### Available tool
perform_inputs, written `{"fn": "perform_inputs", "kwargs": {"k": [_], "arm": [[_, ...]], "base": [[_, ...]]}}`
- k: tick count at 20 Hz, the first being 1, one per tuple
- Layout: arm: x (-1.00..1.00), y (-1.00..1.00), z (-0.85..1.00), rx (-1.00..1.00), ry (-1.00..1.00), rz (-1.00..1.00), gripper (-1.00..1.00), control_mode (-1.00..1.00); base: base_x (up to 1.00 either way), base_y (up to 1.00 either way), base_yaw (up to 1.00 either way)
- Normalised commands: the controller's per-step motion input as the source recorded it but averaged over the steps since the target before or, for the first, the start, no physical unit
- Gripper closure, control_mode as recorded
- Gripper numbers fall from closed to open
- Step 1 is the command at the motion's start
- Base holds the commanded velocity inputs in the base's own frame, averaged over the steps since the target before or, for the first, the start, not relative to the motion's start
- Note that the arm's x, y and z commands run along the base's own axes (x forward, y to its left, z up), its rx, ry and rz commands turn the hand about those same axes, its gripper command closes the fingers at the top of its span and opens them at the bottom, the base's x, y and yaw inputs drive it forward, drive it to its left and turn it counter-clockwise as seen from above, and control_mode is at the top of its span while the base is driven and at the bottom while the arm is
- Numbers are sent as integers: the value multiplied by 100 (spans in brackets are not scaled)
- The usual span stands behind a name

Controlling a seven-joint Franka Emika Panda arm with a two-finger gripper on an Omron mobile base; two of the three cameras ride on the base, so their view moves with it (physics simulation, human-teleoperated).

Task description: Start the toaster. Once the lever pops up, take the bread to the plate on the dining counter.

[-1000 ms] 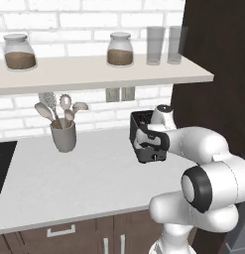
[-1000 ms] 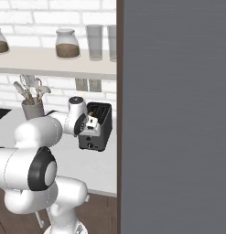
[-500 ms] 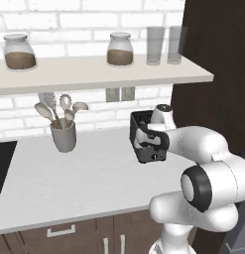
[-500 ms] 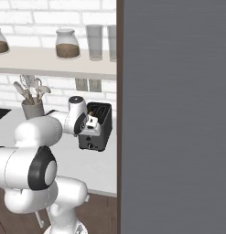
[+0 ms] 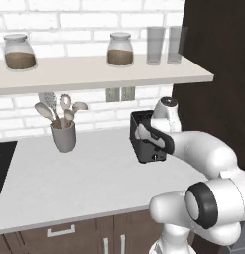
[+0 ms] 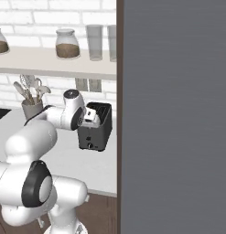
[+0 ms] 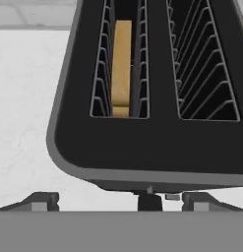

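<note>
Pincer (image 7: 118,201) wide apart, seemingly empty, over toaster (image 7: 152,118).

Very little differs between the earlier pictures and now. In the left base view the gripper (image 5: 144,133) has crept a touch higher over the top of the toaster (image 5: 146,149) — the wrist sits marginally higher above the black body than a second ago. In the right base view the same small rise shows at the hand (image 6: 90,117) — the wrist sits slightly higher over the toaster's top edge.
</note>
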Motion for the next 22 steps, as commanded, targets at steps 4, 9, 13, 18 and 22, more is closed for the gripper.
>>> {"fn": "perform_inputs", "kwargs": {"k": [4,9,13,18,22], "arm": [[0,0,69,0,-19,-1,-100,-100],[3,0,33,0,-14,0,-100,-100],[21,0,-2,0,-9,0,-100,-100],[39,0,-7,0,-10,0,-100,-100],[34,0,-1,0,-4,0,-100,-100]], "base": [[0,0,0],[0,0,0],[0,0,0],[0,0,0],[0,0,0]]}}
